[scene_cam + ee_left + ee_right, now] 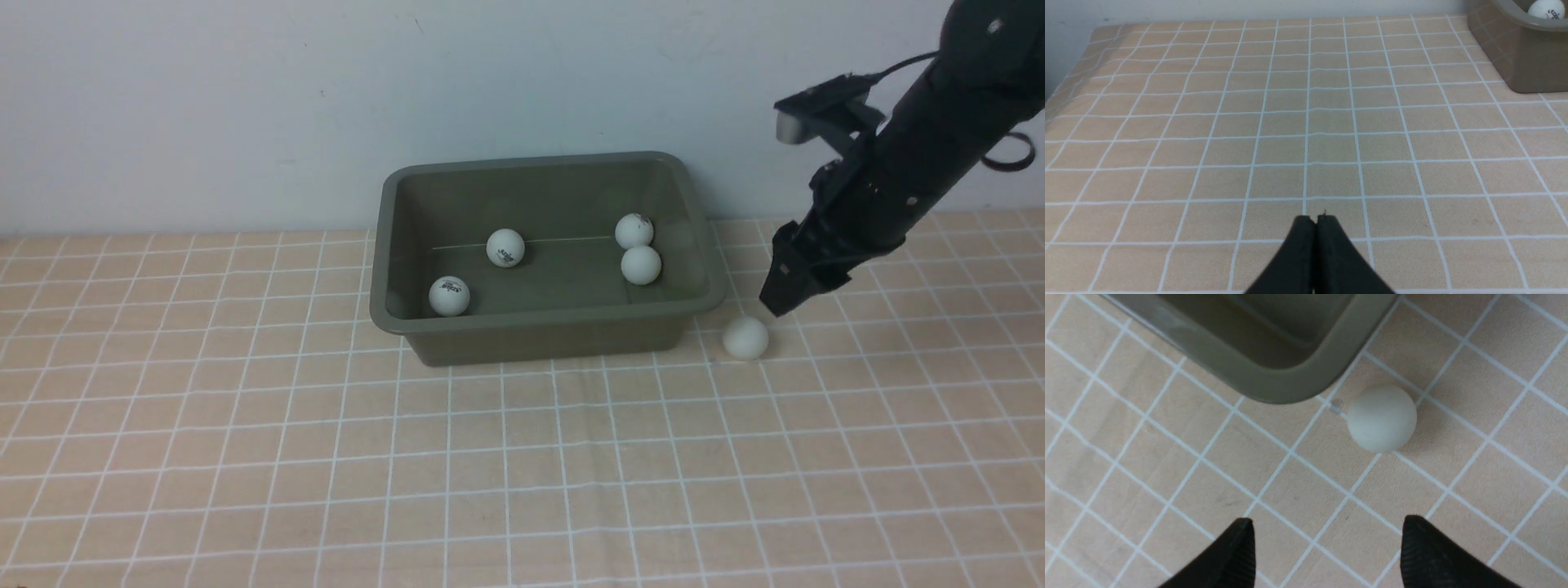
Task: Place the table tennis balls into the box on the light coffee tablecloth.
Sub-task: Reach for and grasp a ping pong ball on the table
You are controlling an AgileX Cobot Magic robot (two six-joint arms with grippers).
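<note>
- Right tool [782,304]: jaws spread, empty; the ball [745,337] lies just below, toward the box [539,343] corner.
- Left tool [1314,222]: closed, well apart.

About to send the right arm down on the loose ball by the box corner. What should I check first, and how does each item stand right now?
1. Is the right gripper open: ok, jaws spread wider than the loose ball.
2. Ball centred between the jaws: not ok, it lies ahead of the tips and off toward one finger.
3. Ball apart from the box: ok, though the gap at the corner is narrow.
4. Ball at rest: cannot tell from one moment.
5. Is the left gripper out of the way: ok, shut over bare tablecloth.
6. Room in the box: ok, four balls inside, floor mostly free.
</note>
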